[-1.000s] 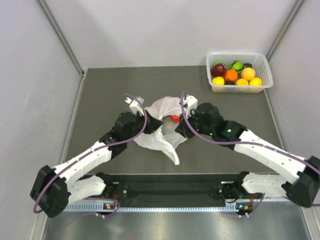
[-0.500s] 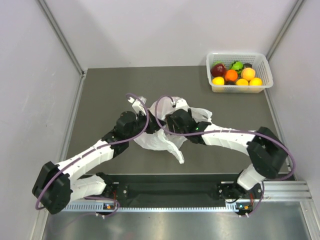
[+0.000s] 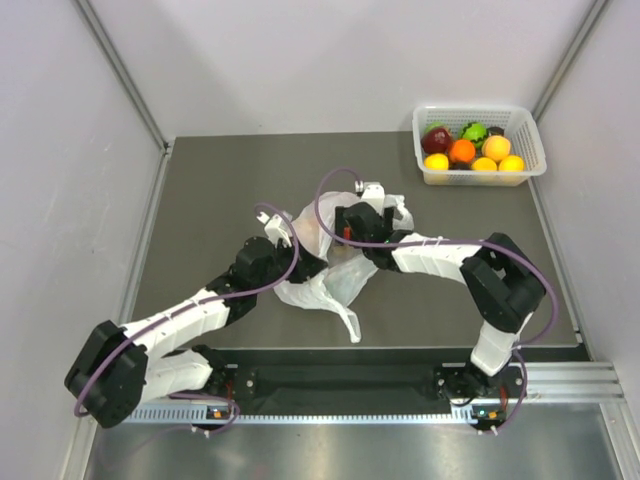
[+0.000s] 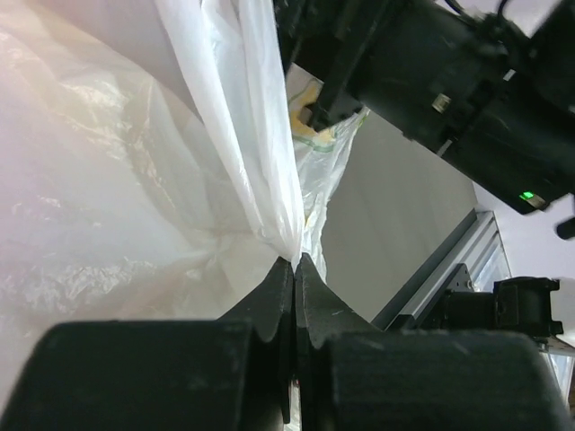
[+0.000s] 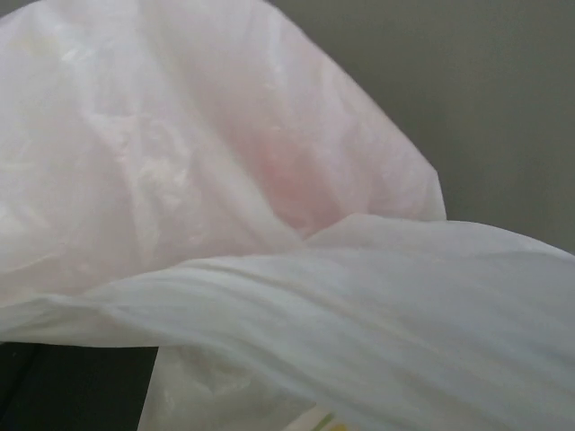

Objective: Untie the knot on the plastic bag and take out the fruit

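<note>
The left claw (image 4: 295, 262) is pinched tight on a fold of the thin, crinkly, see-through white plastic bag (image 4: 135, 206). The fold stands up from its black fingertips (image 4: 268, 301). The right claw (image 3: 343, 227) is at the top of the bag, just across from the left one (I cannot tell if it is open or closed, its own camera sees only plastic). A soft pink blur shows through the bag. The bag lies in the middle of the flat dark grey table (image 3: 210, 190), between the two arms. A white plastic basket (image 3: 478, 112) stands well apart in the far right corner.
</note>
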